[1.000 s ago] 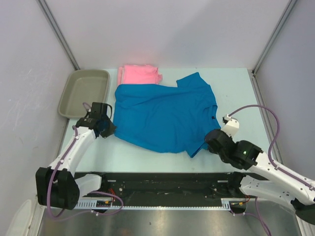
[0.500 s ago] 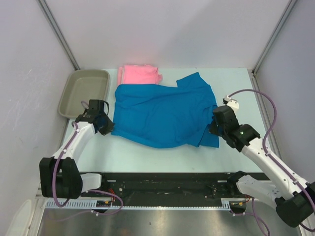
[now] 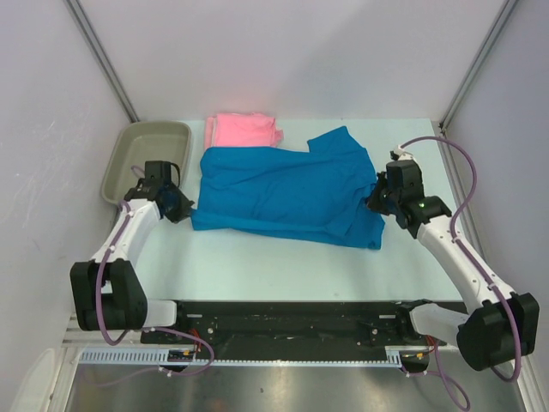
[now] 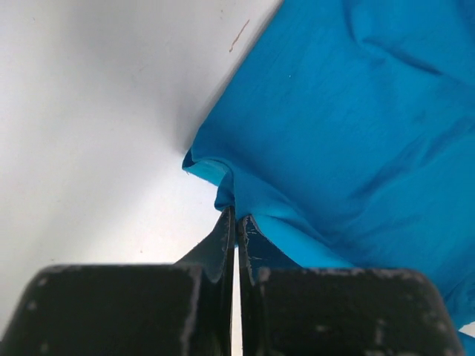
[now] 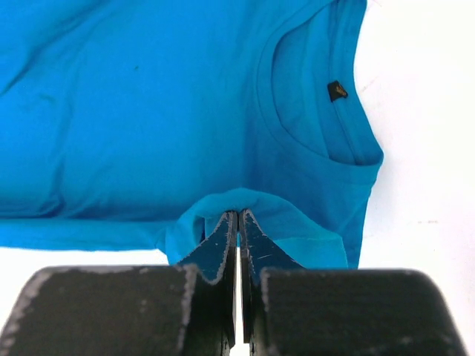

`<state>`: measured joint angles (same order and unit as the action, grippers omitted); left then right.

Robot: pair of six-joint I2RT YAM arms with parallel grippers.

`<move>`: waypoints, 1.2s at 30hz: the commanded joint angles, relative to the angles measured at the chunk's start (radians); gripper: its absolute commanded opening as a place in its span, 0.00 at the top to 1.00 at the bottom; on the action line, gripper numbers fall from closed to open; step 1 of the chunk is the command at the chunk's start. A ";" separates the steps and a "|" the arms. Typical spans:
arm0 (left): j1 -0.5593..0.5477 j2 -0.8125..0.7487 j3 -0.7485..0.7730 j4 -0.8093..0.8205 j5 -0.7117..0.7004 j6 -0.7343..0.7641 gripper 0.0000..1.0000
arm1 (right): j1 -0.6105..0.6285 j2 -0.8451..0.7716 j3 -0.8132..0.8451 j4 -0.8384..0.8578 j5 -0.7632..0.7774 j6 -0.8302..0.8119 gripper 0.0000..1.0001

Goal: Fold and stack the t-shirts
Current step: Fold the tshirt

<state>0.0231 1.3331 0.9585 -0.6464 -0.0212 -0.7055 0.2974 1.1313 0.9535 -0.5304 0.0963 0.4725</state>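
Observation:
The bright blue t-shirt (image 3: 283,193) lies spread across the middle of the table, its near part doubled over. My left gripper (image 3: 182,206) is shut on its left edge, pinching a fold of blue cloth (image 4: 236,211). My right gripper (image 3: 375,196) is shut on the blue t-shirt's right side near the collar, with a fold of cloth (image 5: 239,211) pinched between the fingertips. The collar and a small dark tag (image 5: 337,90) show in the right wrist view. The light pink t-shirt (image 3: 244,130) lies folded at the back, just behind the blue one.
A grey-beige plastic tray (image 3: 147,159) stands at the back left, close behind my left gripper. White table surface (image 3: 257,266) lies in front of the shirt. Walls close in on the left, the back and the right.
Both grippers have moved away from me, carrying the blue shirt's near edge toward the back. The shirt's near hem now lies in a straighter line, further from the front edge.

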 commanded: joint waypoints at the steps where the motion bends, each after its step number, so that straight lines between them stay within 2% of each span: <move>1: 0.028 0.012 0.074 -0.001 0.010 0.031 1.00 | -0.032 0.028 0.076 0.064 -0.086 -0.072 1.00; 11: 0.051 -0.012 0.083 -0.018 0.014 0.046 1.00 | -0.052 0.028 0.113 0.043 -0.112 -0.080 1.00; 26: 0.051 -0.043 0.051 -0.007 0.063 0.047 1.00 | -0.076 -0.106 0.100 -0.079 -0.017 -0.057 1.00; 36: 0.051 -0.094 -0.006 -0.002 0.067 0.060 1.00 | -0.138 -0.168 0.054 -0.089 -0.035 -0.045 1.00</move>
<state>0.0643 1.2808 0.9703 -0.6628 0.0326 -0.6716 0.1696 0.9848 1.0115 -0.6243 0.0555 0.4183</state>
